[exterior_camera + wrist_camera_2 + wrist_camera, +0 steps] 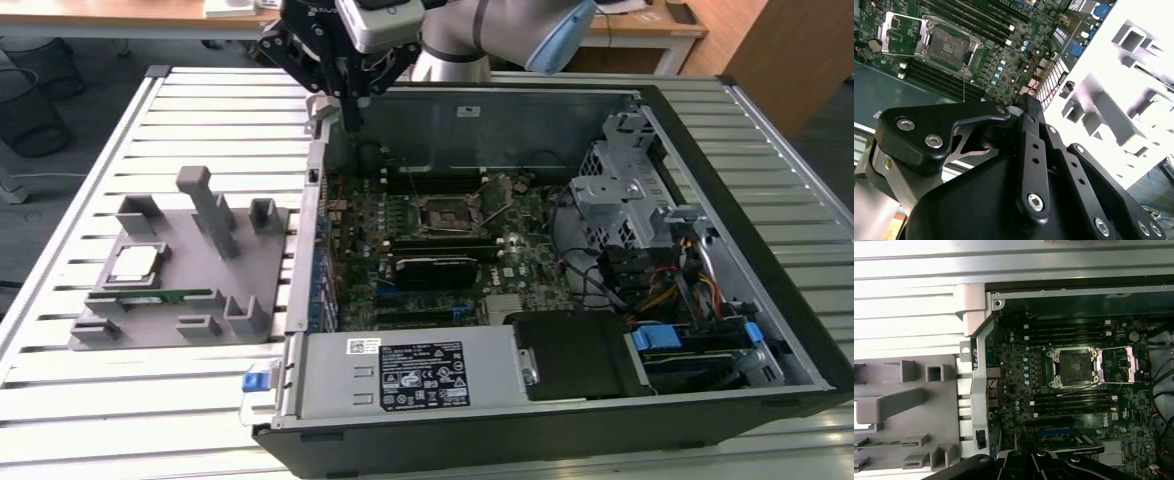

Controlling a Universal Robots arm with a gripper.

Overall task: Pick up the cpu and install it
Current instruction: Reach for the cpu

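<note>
**cpu on the grey fixture, gripper up over the case's far corner**

in the exterior view the cpu (134,263) lies flat, silvery top up, in a pocket of the grey fixture (187,325) that sits on the slatted table (227,120), toward the exterior view's left of the open computer case (507,120). the gripper (354,122) hangs well apart from it, above the case's far corner nearest the fixture. its jaws point down, drawn together into one narrow tip with nothing between them. a green memory stick (158,297) lies in the fixture just beside the cpu, on the near side.

the exterior view sets chip and gripper in one picture, with the socket (447,213) near the middle of the motherboard (441,290).

the first wrist view looks straight down on the socket (1075,369). its dark centre is exposed, thin wire levers run past it and a silvery frame (1129,362) lies just beside it. the memory stick (886,443) is also seen there.

the second wrist view looks past the gripper's black linkage to the socket (949,46), and the fixture (1104,100) is washed out white.
</note>
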